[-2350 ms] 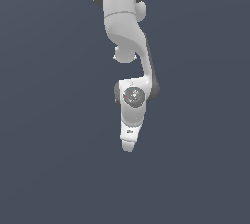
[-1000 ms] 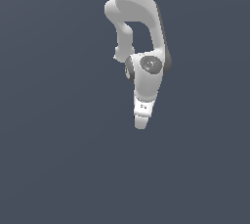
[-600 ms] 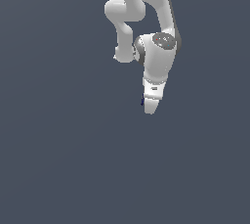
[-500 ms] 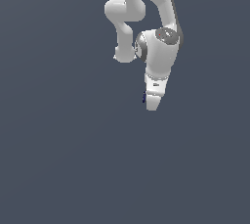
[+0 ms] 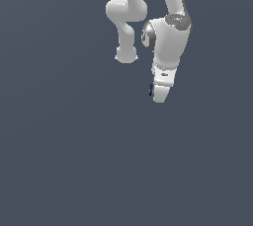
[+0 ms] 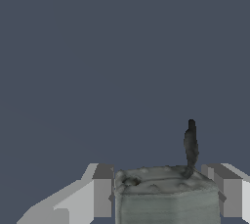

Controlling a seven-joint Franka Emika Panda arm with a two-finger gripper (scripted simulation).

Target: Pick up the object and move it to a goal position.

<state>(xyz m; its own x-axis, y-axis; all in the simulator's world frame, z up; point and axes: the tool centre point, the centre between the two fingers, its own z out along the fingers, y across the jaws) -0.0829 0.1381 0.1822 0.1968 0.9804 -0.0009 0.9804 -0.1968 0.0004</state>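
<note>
Block sits squarely between the fingers, which press its two flanks; the gripper is wide open around it. In the exterior view only a dark blue sliver shows beside the fingertips. No goal marker is visible.

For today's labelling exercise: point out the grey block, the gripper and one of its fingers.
grey block [image 6: 166, 196]: wrist view, middle of its facing side.
gripper [image 6: 163, 189]: wrist view, midway between the fingertips.
fingers [image 6: 102, 196]: wrist view, inner pad of one finger beside the block.
</note>
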